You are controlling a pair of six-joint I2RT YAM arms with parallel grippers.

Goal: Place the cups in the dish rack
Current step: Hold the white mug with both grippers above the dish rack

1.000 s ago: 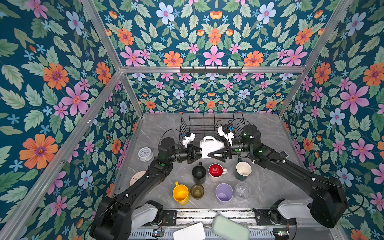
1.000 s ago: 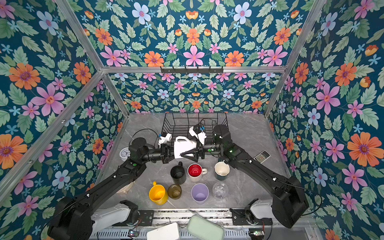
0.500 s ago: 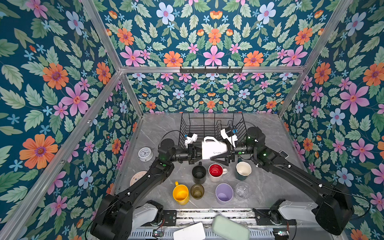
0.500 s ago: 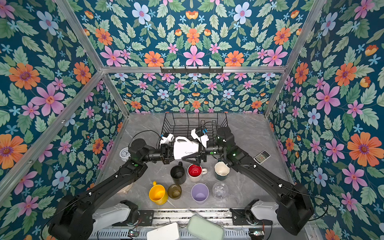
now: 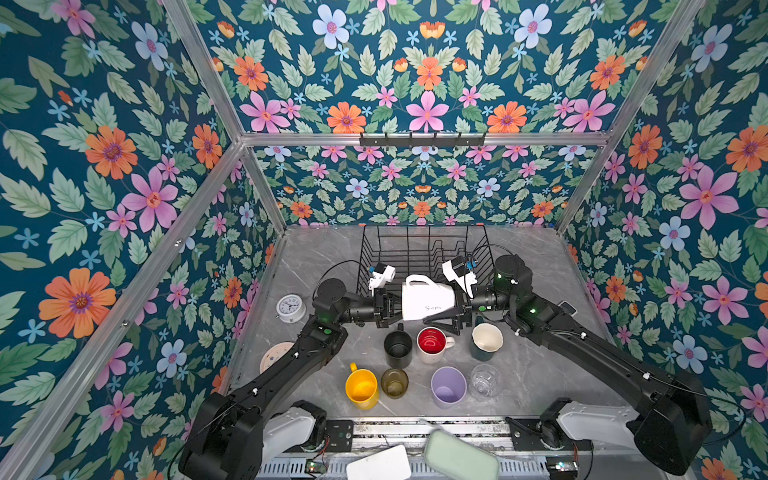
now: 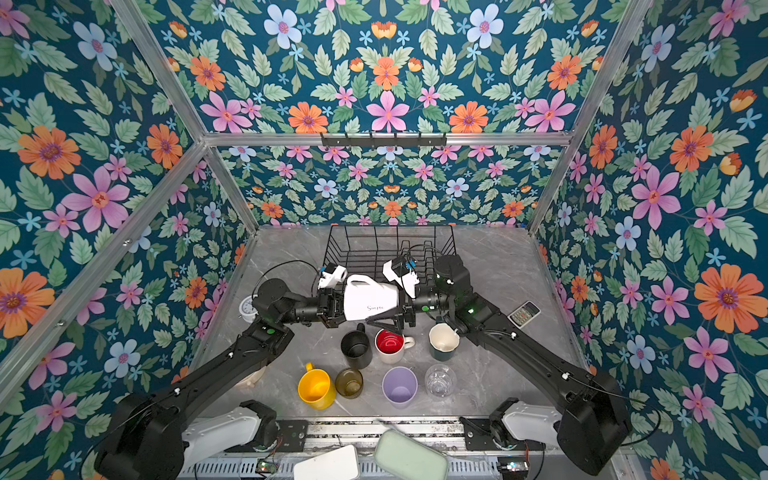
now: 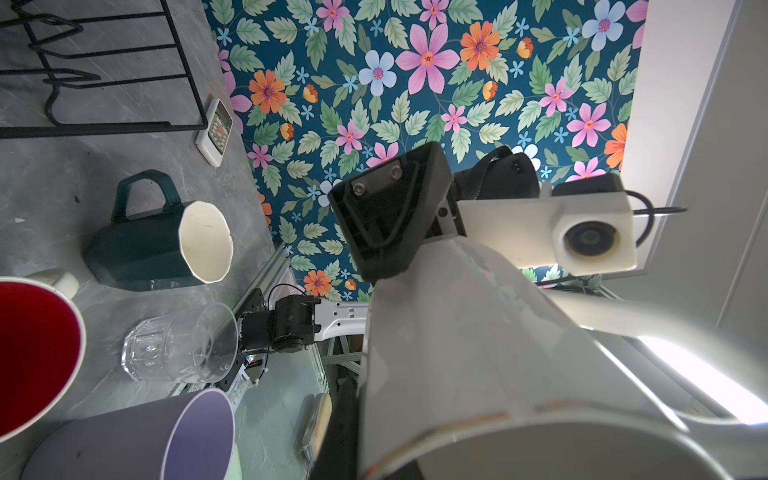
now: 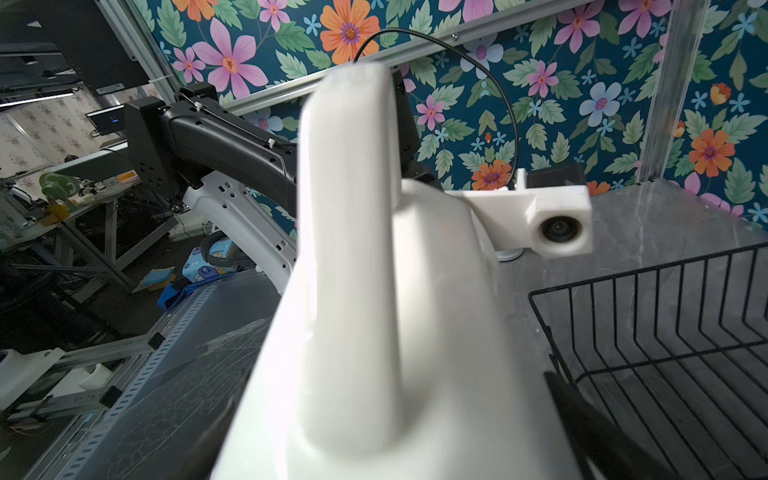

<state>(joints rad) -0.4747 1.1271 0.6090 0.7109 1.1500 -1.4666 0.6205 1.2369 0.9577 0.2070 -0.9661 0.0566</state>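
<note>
I read the left gripper (image 5: 390, 303) as clamped on the mouth end of the white mug (image 5: 428, 299). The mug lies sideways in the air with its handle up. The right gripper (image 5: 453, 309) is spread wide around the mug's base. The dish rack (image 5: 419, 245) sits just beyond both grippers. The other cups (image 5: 398, 347) stand below them.

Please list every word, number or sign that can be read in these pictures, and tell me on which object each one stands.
"Simple", as far as it can be read: dark script on the side of the white mug.
Clock: numerals on the dial, too small to read.
Calculator: button labels, too blurred to read.
No other text can be read.
</note>
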